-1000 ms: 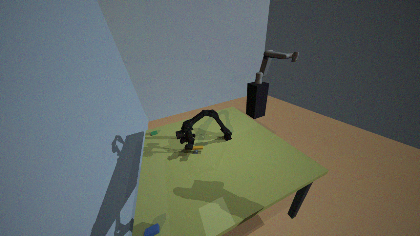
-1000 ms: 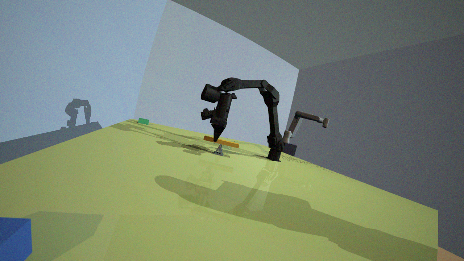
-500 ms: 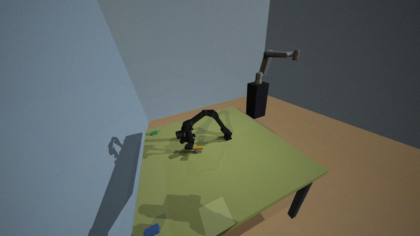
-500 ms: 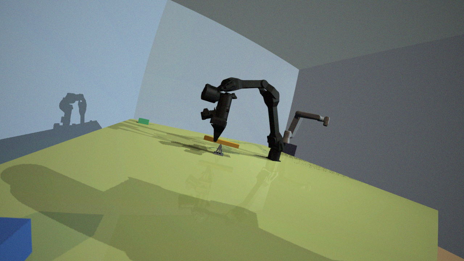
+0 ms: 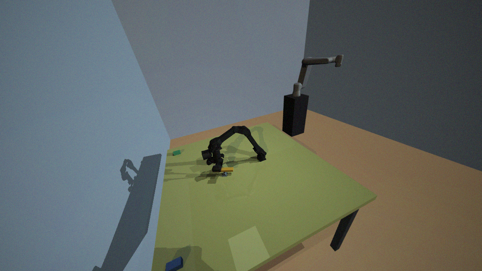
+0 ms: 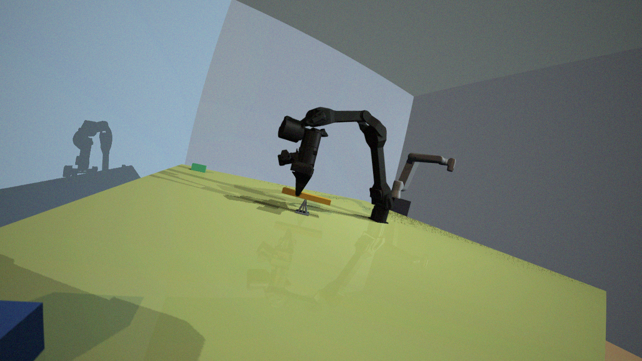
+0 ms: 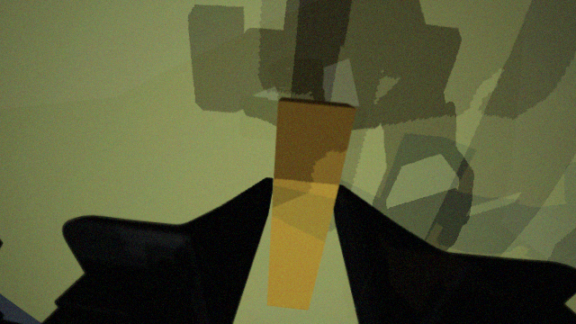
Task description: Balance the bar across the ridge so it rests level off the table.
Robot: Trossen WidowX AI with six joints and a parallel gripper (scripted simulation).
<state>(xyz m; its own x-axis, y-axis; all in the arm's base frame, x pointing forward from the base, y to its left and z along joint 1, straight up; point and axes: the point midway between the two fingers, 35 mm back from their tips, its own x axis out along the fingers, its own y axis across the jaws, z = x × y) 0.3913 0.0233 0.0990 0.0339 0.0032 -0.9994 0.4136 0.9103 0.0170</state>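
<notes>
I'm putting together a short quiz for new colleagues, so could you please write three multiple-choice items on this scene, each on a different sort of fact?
1. Where is the bar in the wrist view?
A. Left of both fingers
B. Between the fingers
C. Right of both fingers

2. What colour is the block nearest the bottom of the top view?
A. Blue
B. Red
C. White

3. How is the bar now?
A. Flat on the table
B. Standing on end
C. Raised off the table

1: B, a finger shows on each side of it.
2: A, its faces are blue in the top and exterior views.
3: C, the exterior view shows it above the table, level with the ridge's top or higher.
</notes>
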